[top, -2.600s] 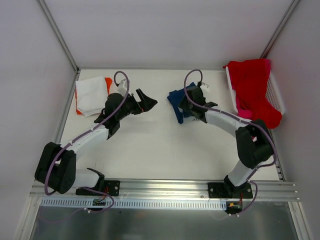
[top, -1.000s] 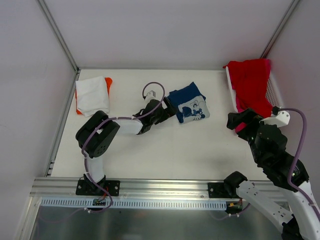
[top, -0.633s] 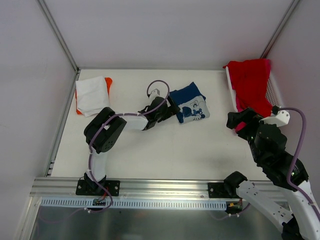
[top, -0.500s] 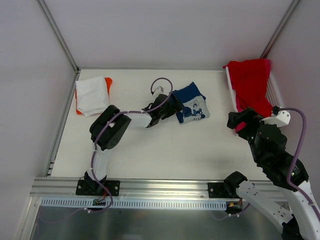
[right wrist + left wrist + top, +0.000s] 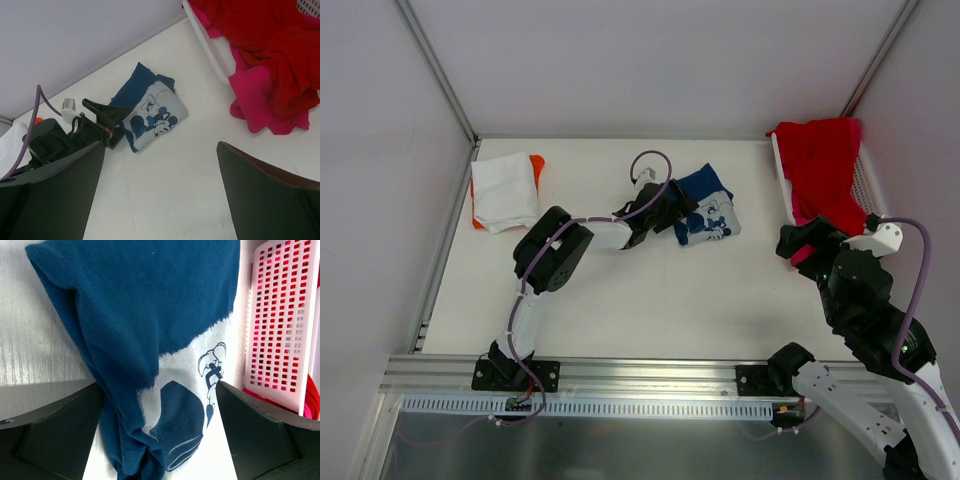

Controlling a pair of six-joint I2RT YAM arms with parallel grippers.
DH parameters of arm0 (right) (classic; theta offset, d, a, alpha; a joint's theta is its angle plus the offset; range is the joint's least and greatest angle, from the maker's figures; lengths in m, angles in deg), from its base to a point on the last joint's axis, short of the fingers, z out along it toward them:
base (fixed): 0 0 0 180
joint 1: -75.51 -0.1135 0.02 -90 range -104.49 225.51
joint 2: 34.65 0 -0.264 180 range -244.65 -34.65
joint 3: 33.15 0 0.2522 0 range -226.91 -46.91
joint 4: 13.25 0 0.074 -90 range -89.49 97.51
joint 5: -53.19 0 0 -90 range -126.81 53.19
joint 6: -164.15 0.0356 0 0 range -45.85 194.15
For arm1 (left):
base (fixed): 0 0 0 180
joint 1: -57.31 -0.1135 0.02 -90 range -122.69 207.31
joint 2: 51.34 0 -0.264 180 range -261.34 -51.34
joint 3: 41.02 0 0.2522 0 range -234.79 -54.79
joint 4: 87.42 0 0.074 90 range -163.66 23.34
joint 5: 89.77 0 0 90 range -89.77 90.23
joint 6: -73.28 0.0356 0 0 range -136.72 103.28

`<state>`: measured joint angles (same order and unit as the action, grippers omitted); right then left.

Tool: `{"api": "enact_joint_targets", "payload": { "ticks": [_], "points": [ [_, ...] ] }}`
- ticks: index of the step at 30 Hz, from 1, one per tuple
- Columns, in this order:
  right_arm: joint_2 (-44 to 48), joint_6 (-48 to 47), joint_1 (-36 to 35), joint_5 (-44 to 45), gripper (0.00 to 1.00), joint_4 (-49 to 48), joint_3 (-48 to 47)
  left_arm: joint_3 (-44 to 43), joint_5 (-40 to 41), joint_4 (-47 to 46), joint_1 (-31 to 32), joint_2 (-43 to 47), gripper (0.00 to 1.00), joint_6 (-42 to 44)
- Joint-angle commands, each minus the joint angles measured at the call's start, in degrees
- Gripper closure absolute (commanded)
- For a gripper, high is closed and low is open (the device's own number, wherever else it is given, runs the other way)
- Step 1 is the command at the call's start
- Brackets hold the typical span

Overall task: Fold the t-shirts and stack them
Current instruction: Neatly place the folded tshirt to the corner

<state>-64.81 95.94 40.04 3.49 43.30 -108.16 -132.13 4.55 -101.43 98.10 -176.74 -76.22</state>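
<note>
A folded navy t-shirt (image 5: 710,212) with a white cartoon print lies on the table at centre back. My left gripper (image 5: 678,210) is open at its left edge. In the left wrist view the navy cloth (image 5: 140,315) fills the gap between the wide-apart fingers (image 5: 55,435). My right gripper (image 5: 800,243) hangs open high above the right side of the table, with only bare table under it (image 5: 160,200). A folded white t-shirt (image 5: 505,190) lies on an orange one (image 5: 537,165) at back left. Red (image 5: 825,165) and pink (image 5: 807,222) t-shirts spill from the basket.
A white mesh basket (image 5: 872,190) stands against the right wall at the back; its side (image 5: 272,330) is close beyond the navy shirt in the left wrist view. Grey walls enclose the table on three sides. A metal rail (image 5: 640,375) runs along the near edge.
The left arm has stretched to the right until its open fingers straddle the navy shirt's left edge. The right arm, earlier at that shirt, now stays pulled back and raised.
</note>
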Motion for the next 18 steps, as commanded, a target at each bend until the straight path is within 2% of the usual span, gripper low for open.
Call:
{"api": "enact_joint_targets", "payload": {
  "ticks": [1, 4, 5, 6, 8, 9, 10, 11, 18],
  "points": [
    [0.2, -1.0, 0.0, 1.5, 0.00, -0.2, 0.3, -0.5, -1.1, 4.7, -0.1, -2.8, 0.05, -0.3],
    [0.4, -1.0, 0.0, 1.5, 0.01, -0.2, 0.6, -1.1, -1.6, 4.7, -0.1, -3.9, 0.18, -0.8],
    [0.6, -1.0, 0.0, 1.6, 0.01, -0.2, 0.7, -1.5, -1.9, 4.7, -0.1, -4.1, 0.26, -1.0],
    [0.9, -1.0, 0.0, 1.7, 0.01, -0.2, 0.8, -1.7, -2.1, 4.4, -0.1, -4.8, 0.43, -1.2],
    [1.6, -1.0, 0.0, 2.1, 0.01, -0.2, 1.0, -2.0, -2.6, 4.3, -0.1, -5.5, 0.66, -1.4],
    [1.9, -1.0, 0.0, 2.2, 0.01, -0.2, 1.1, -2.1, -2.5, 4.3, -0.1, -5.6, 0.84, -1.3],
    [2.1, -1.0, 0.0, 2.2, 0.00, -0.2, 1.2, -2.1, -2.5, 4.4, -0.1, -5.8, 0.94, -1.2],
    [2.6, -1.1, 0.0, 2.4, 0.01, -0.2, 1.4, -2.2, -2.1, 4.4, -0.1, -6.1, 1.00, -1.2],
    [3.5, -0.5, 0.0, 2.2, 0.01, 0.0, 1.8, -2.2, -3.6, 5.2, -0.9, -5.7, 1.00, 1.5]
  ]
}}
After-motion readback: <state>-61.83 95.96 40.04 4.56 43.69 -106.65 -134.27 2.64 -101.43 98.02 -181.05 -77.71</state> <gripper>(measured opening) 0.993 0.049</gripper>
